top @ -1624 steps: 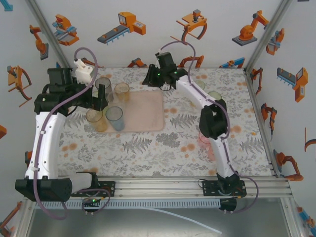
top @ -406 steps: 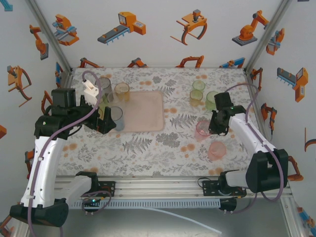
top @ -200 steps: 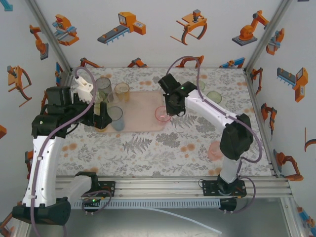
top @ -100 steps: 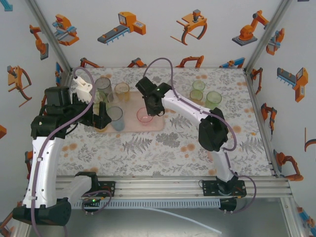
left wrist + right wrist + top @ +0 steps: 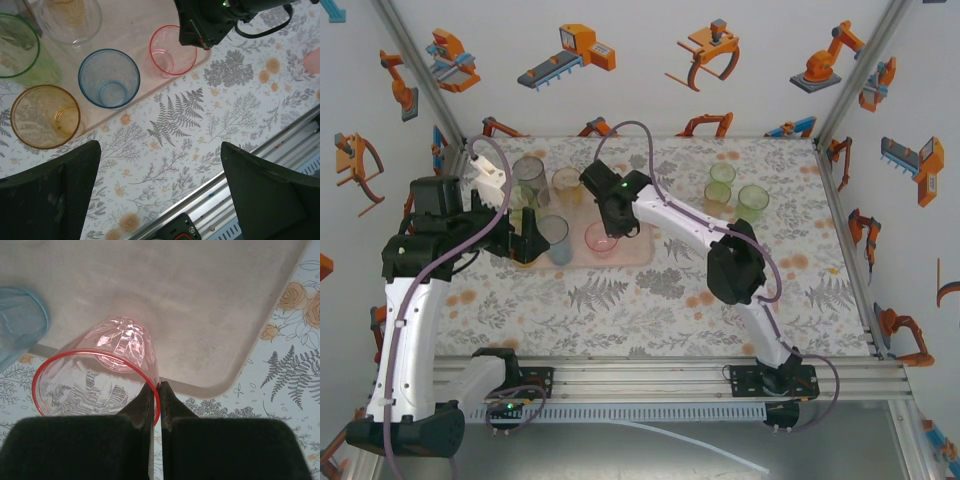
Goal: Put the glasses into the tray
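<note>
The right pincer point(image 5: 155, 387) pinches the rim of the pink glass point(image 5: 97, 372), probably to keep it upright at the near edge of the tray point(image 5: 200, 305) beside the blue glass point(image 5: 20, 315), while the left pincer point(image 5: 160, 150) hangs wide open.

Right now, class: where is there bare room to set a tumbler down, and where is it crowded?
Free: the pale pink rectangular tray beyond the pink plastic tumbler held by the right pincer; also the floral table in front of the tray. Crowded: by the tray's left end, where the blue plastic tumbler and amber plastic tumbler stand close.
</note>
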Action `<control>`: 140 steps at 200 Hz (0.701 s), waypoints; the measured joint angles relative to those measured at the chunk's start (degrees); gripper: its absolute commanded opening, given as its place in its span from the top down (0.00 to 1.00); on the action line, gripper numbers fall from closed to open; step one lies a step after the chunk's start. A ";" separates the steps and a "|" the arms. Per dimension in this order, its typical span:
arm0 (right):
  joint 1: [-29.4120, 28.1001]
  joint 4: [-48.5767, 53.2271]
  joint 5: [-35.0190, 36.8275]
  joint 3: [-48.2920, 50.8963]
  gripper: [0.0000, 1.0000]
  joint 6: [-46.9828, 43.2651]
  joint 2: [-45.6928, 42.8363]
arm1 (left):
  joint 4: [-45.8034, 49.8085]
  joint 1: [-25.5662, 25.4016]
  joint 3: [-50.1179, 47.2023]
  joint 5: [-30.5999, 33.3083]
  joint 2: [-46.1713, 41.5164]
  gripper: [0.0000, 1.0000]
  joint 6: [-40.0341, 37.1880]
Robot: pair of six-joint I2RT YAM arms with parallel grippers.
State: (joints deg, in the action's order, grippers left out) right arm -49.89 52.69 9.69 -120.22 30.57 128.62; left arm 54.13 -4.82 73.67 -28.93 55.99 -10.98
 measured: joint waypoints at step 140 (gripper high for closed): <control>-0.59 1.29 -1.18 -2.84 0.86 0.00 2.62 | 0.39 0.00 0.00 -2.23 0.00 0.03 -0.11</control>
State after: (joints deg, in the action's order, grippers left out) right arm -50.48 53.98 8.51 -123.07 30.57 131.24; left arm 54.52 -4.82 73.67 -31.16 55.99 -11.09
